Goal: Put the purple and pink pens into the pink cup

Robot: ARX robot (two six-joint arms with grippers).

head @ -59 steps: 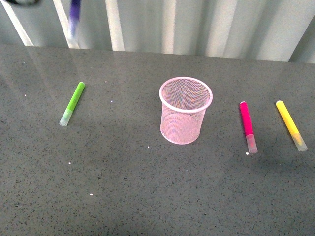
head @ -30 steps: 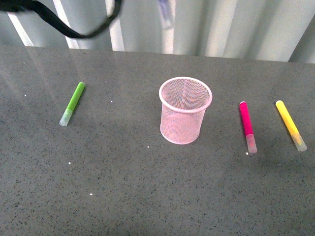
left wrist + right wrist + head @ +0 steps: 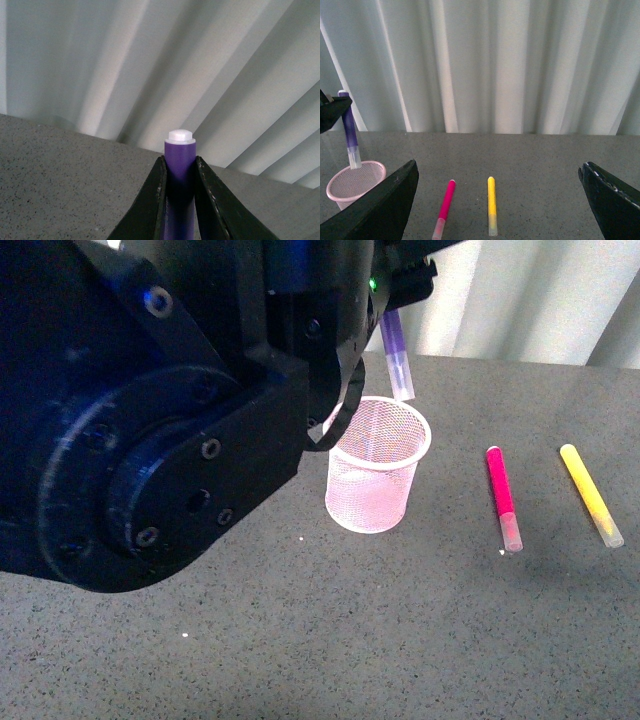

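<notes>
My left gripper [image 3: 179, 172] is shut on the purple pen [image 3: 180, 185] and holds it upright, clear cap down, just above the far rim of the pink cup [image 3: 376, 480]. In the front view the pen [image 3: 397, 358] hangs over the cup, and the left arm fills the left half. The right wrist view shows the pen [image 3: 350, 131] above the cup [image 3: 353, 184]. The pink pen [image 3: 503, 496] lies flat on the table to the right of the cup; it also shows in the right wrist view [image 3: 445, 206]. My right gripper [image 3: 500, 200] is open and empty, well above the table.
A yellow marker [image 3: 591, 492] lies right of the pink pen, roughly parallel to it, and also shows in the right wrist view [image 3: 491, 205]. The left arm [image 3: 160, 420] hides the table's left part. A white pleated curtain [image 3: 485, 65] hangs behind the grey table [image 3: 420, 640].
The left arm has swung in from the upper left and now fills the left of the front view. The purple pen moved right and down to just above the cup.
</notes>
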